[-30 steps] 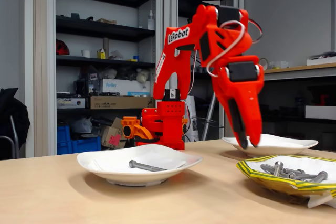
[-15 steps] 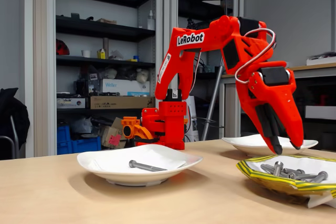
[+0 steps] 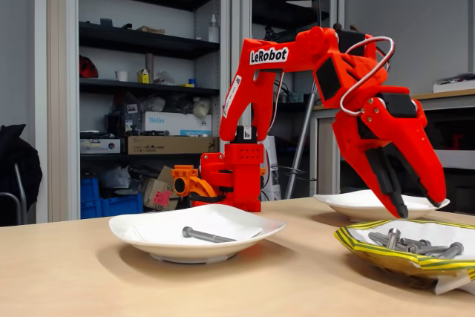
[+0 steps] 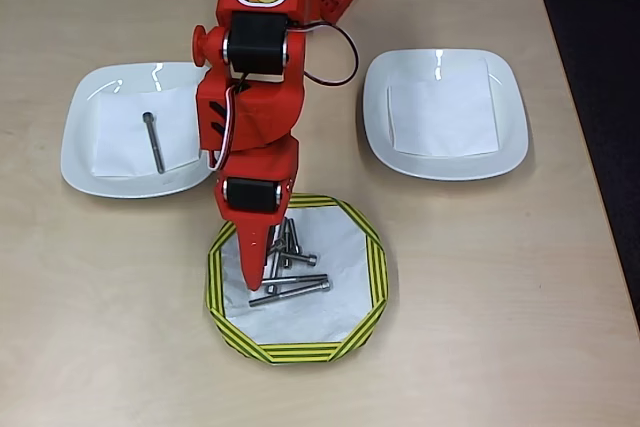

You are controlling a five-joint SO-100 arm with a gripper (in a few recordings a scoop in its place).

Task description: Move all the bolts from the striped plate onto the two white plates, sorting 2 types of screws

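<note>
I count three plates — two white plates (image 4: 444, 112) (image 4: 120, 137) and one striped plate (image 4: 296, 279). One long bolt (image 4: 153, 142) lies alone on the white plate at left in the overhead view. A cluster of bolts (image 4: 290, 272) sits on the striped plate — I make out at least four long shafts, but the arm covers part of the pile.

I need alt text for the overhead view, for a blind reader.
A red robot arm reaches down over a striped plate holding a pile of bolts. Two white plates sit behind: the left one holds one long bolt; the right one holds none.
</note>
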